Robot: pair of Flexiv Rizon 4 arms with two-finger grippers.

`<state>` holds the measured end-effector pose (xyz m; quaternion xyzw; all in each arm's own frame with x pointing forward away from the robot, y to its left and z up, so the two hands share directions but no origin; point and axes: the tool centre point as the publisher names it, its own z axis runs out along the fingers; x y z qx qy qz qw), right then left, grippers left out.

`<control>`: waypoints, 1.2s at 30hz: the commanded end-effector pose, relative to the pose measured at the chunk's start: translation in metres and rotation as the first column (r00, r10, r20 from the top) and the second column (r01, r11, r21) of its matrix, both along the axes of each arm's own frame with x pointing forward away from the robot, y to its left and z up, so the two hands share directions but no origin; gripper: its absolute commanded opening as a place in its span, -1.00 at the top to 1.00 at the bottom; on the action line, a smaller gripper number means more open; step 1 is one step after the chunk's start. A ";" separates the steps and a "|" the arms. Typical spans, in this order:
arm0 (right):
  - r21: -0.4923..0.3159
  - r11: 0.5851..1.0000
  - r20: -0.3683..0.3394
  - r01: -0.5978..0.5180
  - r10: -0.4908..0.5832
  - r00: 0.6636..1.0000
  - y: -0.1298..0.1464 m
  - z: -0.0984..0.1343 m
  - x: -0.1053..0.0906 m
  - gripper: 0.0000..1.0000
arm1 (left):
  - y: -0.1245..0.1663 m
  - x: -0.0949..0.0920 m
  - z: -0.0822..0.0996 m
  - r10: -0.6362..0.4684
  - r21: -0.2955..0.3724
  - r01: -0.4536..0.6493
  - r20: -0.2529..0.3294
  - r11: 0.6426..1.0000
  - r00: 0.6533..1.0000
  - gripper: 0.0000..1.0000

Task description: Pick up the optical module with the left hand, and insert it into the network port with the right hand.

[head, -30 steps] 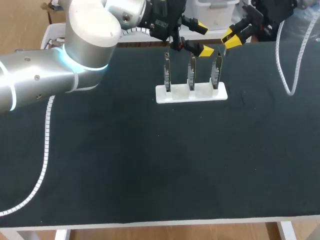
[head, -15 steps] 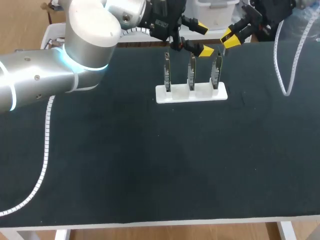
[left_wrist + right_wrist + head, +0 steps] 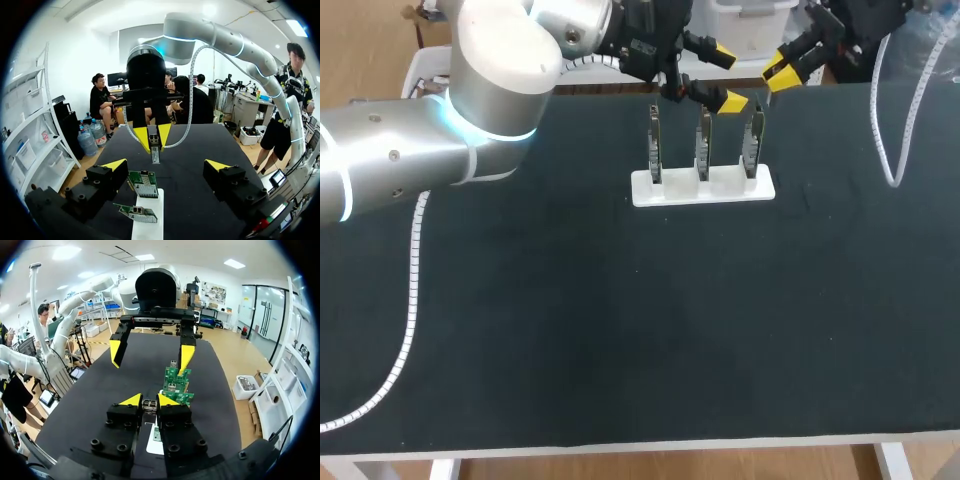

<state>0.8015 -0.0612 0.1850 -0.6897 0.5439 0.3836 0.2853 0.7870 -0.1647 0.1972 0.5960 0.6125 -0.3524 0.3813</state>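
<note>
Two yellow-tipped right fingers (image 3: 134, 400) pinch a slim metal optical module (image 3: 149, 405); left fingers (image 3: 115, 164) gape wide, holding nothing.

Black-topped table (image 3: 570, 330), white holder block (image 3: 720, 190) near its far edge.

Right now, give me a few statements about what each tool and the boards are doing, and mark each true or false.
1. The right tool is shut on the optical module. True.
2. The left tool grips the module. False: it is open and empty.
3. Three circuit boards stand upright in the white holder. True.
4. The module is seated in a board's port. False: it is held in the right tool, off the boards.
</note>
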 end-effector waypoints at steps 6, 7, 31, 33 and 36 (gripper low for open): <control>0.000 0.998 -0.050 -0.061 0.061 0.997 0.003 -0.004 0.009 1.00 | 0.000 -0.001 0.001 0.003 0.004 -0.003 0.000 1.000 1.000 -1.00; -0.003 0.998 -0.053 -0.061 0.060 0.997 0.003 -0.005 0.009 1.00 | 0.000 -0.001 0.001 0.003 0.004 -0.003 0.000 1.000 1.000 -1.00; -0.013 0.998 -0.058 -0.061 0.061 0.996 0.005 -0.009 0.018 1.00 | 0.000 -0.001 0.001 0.003 0.004 -0.003 0.000 1.000 1.000 -1.00; -0.016 0.998 -0.057 -0.060 0.059 0.997 0.005 -0.010 0.020 1.00 | 0.000 -0.001 0.001 0.003 0.004 -0.003 0.000 1.000 1.000 -1.00; -0.019 0.998 -0.060 -0.057 0.056 0.997 0.004 -0.012 0.024 1.00 | 0.000 -0.001 0.001 0.003 0.004 -0.003 0.000 1.000 1.000 -1.00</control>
